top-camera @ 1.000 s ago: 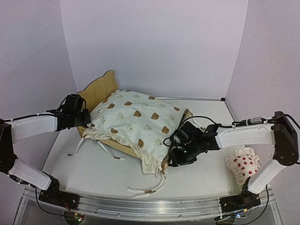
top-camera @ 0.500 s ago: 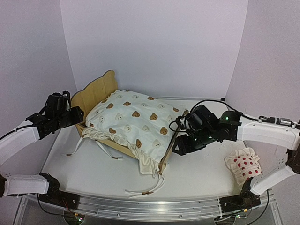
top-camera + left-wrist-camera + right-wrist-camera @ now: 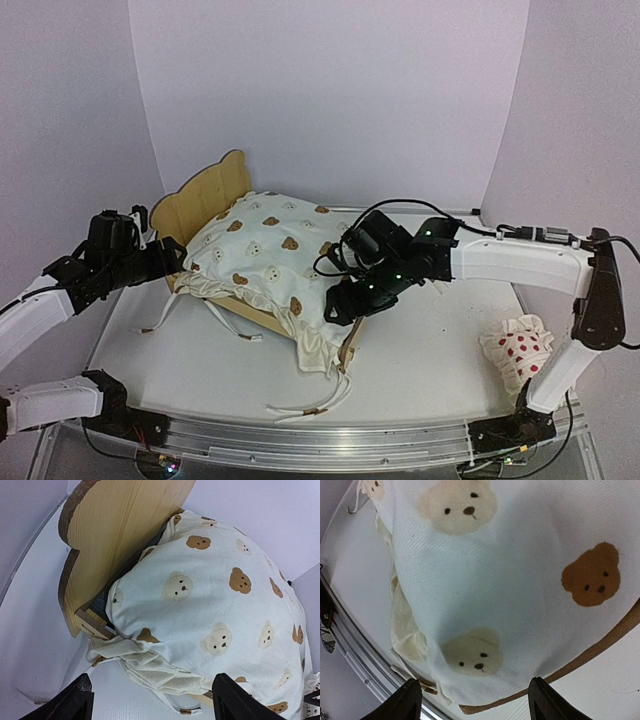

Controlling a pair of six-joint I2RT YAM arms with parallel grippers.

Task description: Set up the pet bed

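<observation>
Bed (image 3: 203,196): on the left-centre of the desk (image 3: 430,350), nearer the far edge. Its long axis runs diagonally, with the headboard (image 3: 120,540) toward the far-left corner and the foot end (image 3: 352,346) toward the near-right.

Look: light plywood with visible grain. The headboard is upright, with its bear-ear outline on top. A sliver of dark base (image 3: 104,600) shows between the headboard and the bedding.

Contents: a cream bear-print cushion (image 3: 270,250) lies in the bed and covers nearly all of it. It bulges above the frame and spills over the near side and the foot end. Its ties (image 3: 310,405) trail on the desk toward the near edge.

Pillow (image 3: 520,350): white with red dots, at the near-right corner, well apart from the bed.

Left claw (image 3: 151,682): jaws wide apart, just off the headboard end, facing the cushion's bunched near corner.

Right claw (image 3: 475,682): jaws wide apart, low over the cushion at the foot end, with fabric filling its view. I cannot tell whether the fingers touch the fabric.
</observation>
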